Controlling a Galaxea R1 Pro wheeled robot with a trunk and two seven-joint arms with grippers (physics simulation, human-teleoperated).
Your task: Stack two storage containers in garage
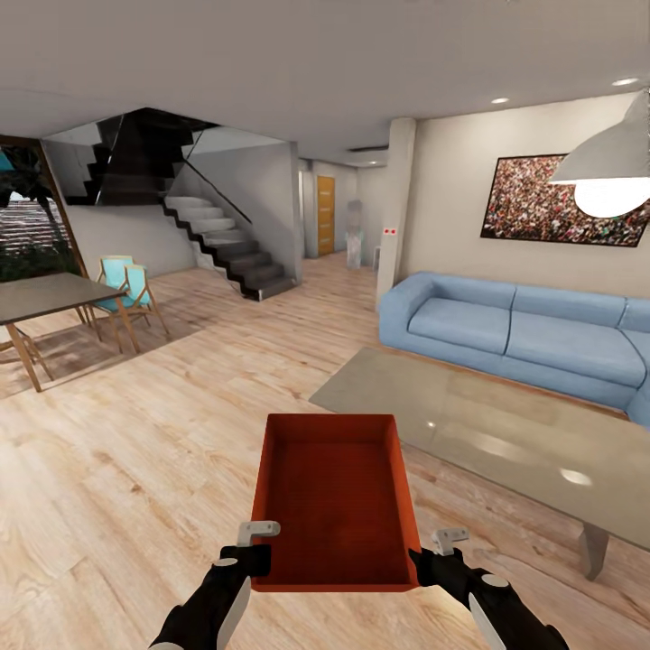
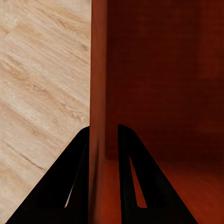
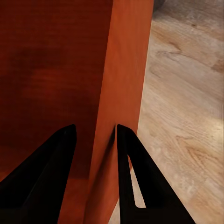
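Left gripper (image 1: 259,542): clamped on the left wall of the storage container (image 1: 332,496), one finger (image 2: 56,186) outside, one inside.
Right gripper (image 1: 433,552): clamped on the right wall, fingers (image 3: 135,177) straddling it.
Storage container: orange-red, lidless, nothing inside, held level between both arms above the wood-plank floor (image 1: 135,451).
Glass coffee table (image 1: 506,433): just right of the container.
Blue sofa (image 1: 524,334): behind the table.
Dining table (image 1: 45,298): far left, with turquoise chairs (image 1: 126,284).
Staircase (image 1: 226,244): beyond, at the back.
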